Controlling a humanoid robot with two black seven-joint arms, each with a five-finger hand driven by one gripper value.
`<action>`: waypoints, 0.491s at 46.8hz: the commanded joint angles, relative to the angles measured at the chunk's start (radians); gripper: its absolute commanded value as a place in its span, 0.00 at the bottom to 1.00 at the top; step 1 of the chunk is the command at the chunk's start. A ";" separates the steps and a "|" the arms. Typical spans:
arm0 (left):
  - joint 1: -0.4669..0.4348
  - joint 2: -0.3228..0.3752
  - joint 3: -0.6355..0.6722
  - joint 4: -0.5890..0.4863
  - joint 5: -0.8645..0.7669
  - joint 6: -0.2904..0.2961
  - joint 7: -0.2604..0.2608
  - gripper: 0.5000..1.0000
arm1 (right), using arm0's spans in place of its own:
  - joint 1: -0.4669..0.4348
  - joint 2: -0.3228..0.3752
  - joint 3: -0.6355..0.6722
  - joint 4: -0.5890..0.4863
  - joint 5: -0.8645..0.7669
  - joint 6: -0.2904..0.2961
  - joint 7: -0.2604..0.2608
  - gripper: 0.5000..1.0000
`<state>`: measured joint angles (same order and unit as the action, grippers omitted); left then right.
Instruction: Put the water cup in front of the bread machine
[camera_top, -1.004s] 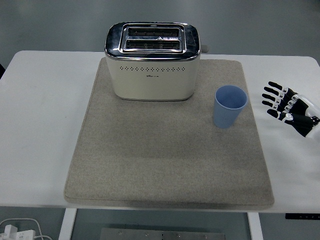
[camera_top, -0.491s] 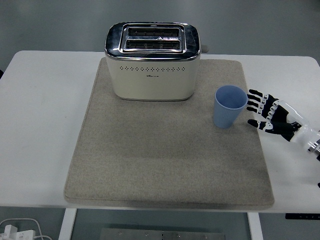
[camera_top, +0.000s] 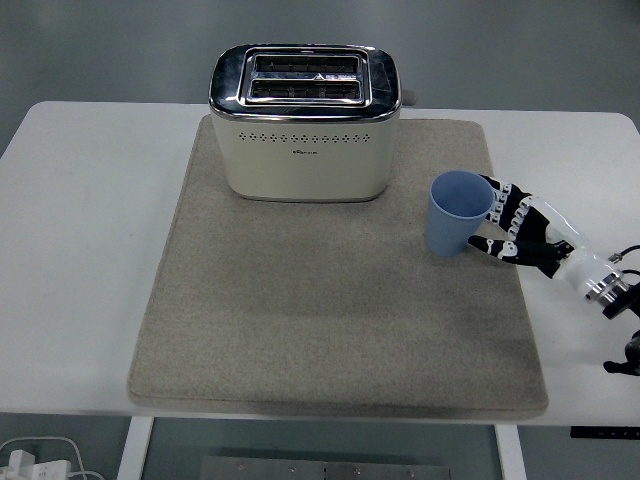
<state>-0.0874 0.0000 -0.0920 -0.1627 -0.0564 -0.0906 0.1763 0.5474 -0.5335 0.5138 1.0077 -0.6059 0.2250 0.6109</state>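
A light blue water cup (camera_top: 457, 212) stands upright on the grey mat (camera_top: 330, 300), to the right of and slightly nearer than the cream and chrome bread machine (camera_top: 305, 121). My right hand (camera_top: 505, 226) comes in from the right edge and sits against the cup's right side. Its fingers (camera_top: 500, 203) are spread around the cup wall and the thumb (camera_top: 482, 243) reaches toward the cup's base, but they have not closed on it. The left arm is out of view.
The mat covers the middle of the white table (camera_top: 80, 220), with the bread machine at its far edge. White cables and a plug (camera_top: 35, 462) lie below the table's near left corner.
My right hand has moved left from the table's right side onto the mat and now reaches the cup's right side. The cup and bread machine have not moved.
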 joint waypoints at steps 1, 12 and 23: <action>0.000 0.000 0.000 0.000 0.001 0.000 0.000 1.00 | 0.002 0.012 -0.001 0.000 0.000 -0.004 0.000 0.85; 0.000 0.000 0.000 -0.003 0.003 0.000 0.000 1.00 | 0.009 0.033 -0.001 -0.005 0.000 -0.032 0.000 0.85; 0.000 0.000 -0.002 -0.003 0.001 0.000 0.000 1.00 | 0.022 0.047 -0.003 -0.015 -0.002 -0.035 0.000 0.85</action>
<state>-0.0875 0.0000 -0.0934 -0.1658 -0.0537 -0.0906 0.1759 0.5675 -0.4946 0.5109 0.9954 -0.6065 0.1901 0.6109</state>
